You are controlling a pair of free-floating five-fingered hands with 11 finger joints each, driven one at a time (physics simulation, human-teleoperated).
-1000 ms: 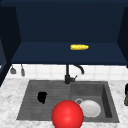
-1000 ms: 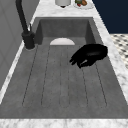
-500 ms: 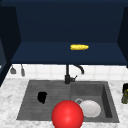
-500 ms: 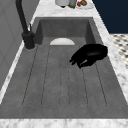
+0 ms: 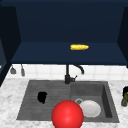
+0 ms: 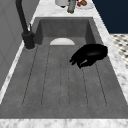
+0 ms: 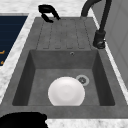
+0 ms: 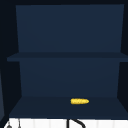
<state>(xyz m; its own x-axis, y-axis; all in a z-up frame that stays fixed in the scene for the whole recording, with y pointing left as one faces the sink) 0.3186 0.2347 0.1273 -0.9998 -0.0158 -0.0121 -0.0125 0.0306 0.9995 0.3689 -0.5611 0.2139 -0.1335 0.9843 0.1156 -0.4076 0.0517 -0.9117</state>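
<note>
Marble-look counter (image 5: 10, 95) ran around a dark grey stone sink (image 5: 110, 100) when I checked the feeds, white tile behind it and a navy open cabinet above. Closest to the front camera I had a big glossy red ball (image 5: 67, 115) hanging in the air, overlapping the lower left rim of the round white plate (image 5: 90, 108) in that view. The plate lay flat on the bottom of the basin, just beside the drain (image 7: 82, 80).

Left of that, over the ribbed draining board (image 6: 60, 82), my left hand (image 5: 42, 97) hung in the air with nothing in it. From the left side camera I could see that hand (image 6: 89, 55) with its fingers loosely curled downward, half closed, hovering toward the front side of the board and not gripping anything. Same hand (image 7: 47, 11) showed at the far end in the right side feed.

Right side feed also had a black shape at the bottom edge, which I took for the right hand (image 7: 22, 120), over the counter; couldn't tell how its fingers sat.

Further back stood the black curved faucet (image 5: 68, 75), between board and basin. At the far right was a greenish bottle, at my right hand. Up on the cabinet's bottom shelf (image 8: 37, 105) lay a yellow corn cob (image 8: 79, 101), on its side, well away from both hands.
</note>
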